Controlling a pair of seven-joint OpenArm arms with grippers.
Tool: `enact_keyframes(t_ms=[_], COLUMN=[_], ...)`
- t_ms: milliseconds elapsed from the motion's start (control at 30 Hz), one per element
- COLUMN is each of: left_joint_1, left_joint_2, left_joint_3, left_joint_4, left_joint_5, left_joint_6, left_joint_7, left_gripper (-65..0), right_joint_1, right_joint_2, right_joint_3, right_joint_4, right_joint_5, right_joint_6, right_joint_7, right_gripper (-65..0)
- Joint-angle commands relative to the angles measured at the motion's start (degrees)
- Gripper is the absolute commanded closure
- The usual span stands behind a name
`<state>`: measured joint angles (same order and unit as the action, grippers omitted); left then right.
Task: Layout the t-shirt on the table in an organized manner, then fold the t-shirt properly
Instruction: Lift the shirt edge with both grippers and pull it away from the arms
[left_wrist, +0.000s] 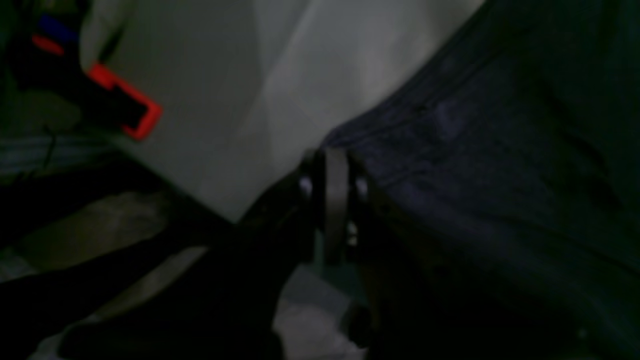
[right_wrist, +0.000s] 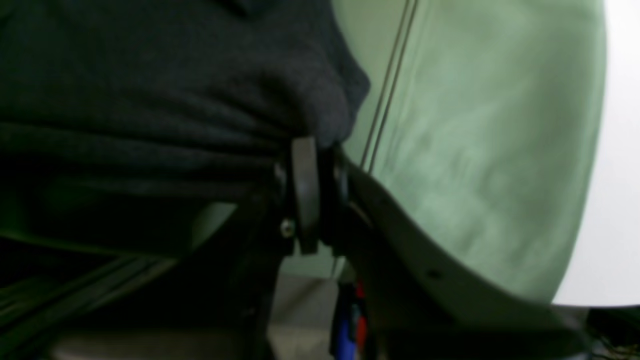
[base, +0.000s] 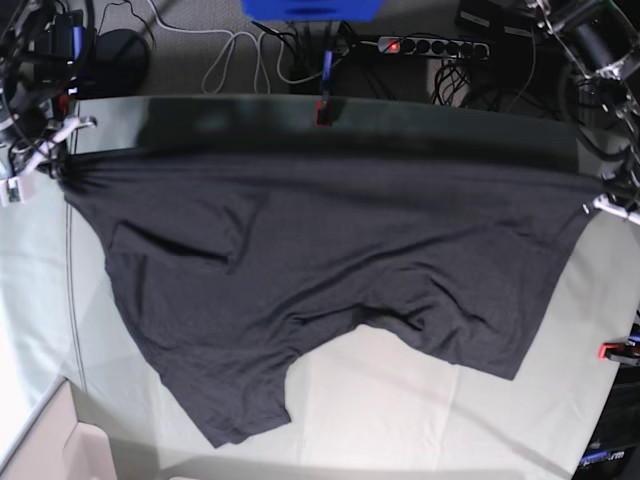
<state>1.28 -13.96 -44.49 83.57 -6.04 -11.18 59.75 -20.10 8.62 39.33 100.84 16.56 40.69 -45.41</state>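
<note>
The black t-shirt (base: 320, 250) hangs stretched between my two grippers above the pale grey-green table (base: 400, 400), its lower part draping toward the near edge. In the base view my right gripper (base: 55, 165) at far left is shut on one corner of the shirt, and my left gripper (base: 600, 195) at far right is shut on the other. The left wrist view shows my left gripper (left_wrist: 332, 165) pinching the stitched hem of the t-shirt (left_wrist: 475, 150). The right wrist view shows my right gripper (right_wrist: 317, 150) clamped on bunched fabric of the t-shirt (right_wrist: 175, 100).
A red clamp (base: 322, 112) sits at the table's far edge and another red clamp (base: 612, 350) at its right edge. Cables and a power strip (base: 435, 45) lie on the floor beyond. A pale box (base: 60, 450) stands at the near left corner.
</note>
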Motion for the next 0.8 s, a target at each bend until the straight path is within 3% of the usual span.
enact_keyframes(t_ms=[0,300,500,767], left_joint_1=[-0.27,1.23,1.23,2.55], left_joint_2=[-1.56,-1.21,-1.12,-1.12], left_joint_3=[-0.30,-0.30,-0.21,0.14], left_joint_4=[0.96,-0.98,-7.66,-7.83], left_joint_5=[0.81,1.25,0.72,0.72], left_joint_6=[0.32,0.32,0.32,0.23], left_joint_7=[-1.68,-1.68,-1.68,-1.68], left_gripper=[-0.1,-0.1,-0.1,-0.1], right_joint_1=[-0.87,-3.86,-4.21,-4.03], right_joint_2=[0.65,0.56,0.65,0.30], right_joint_3=[0.45,-0.08,-1.22,-1.66], right_joint_4=[0.92,-6.64,-13.50,-14.20], right_joint_5=[0.01,0.01,-0.42,-4.64], right_joint_6=[-0.69,-0.69,-0.69,-0.69], right_joint_7=[1.14,1.23,7.74,8.44], right_gripper=[0.0,0.0,0.0,0.0])
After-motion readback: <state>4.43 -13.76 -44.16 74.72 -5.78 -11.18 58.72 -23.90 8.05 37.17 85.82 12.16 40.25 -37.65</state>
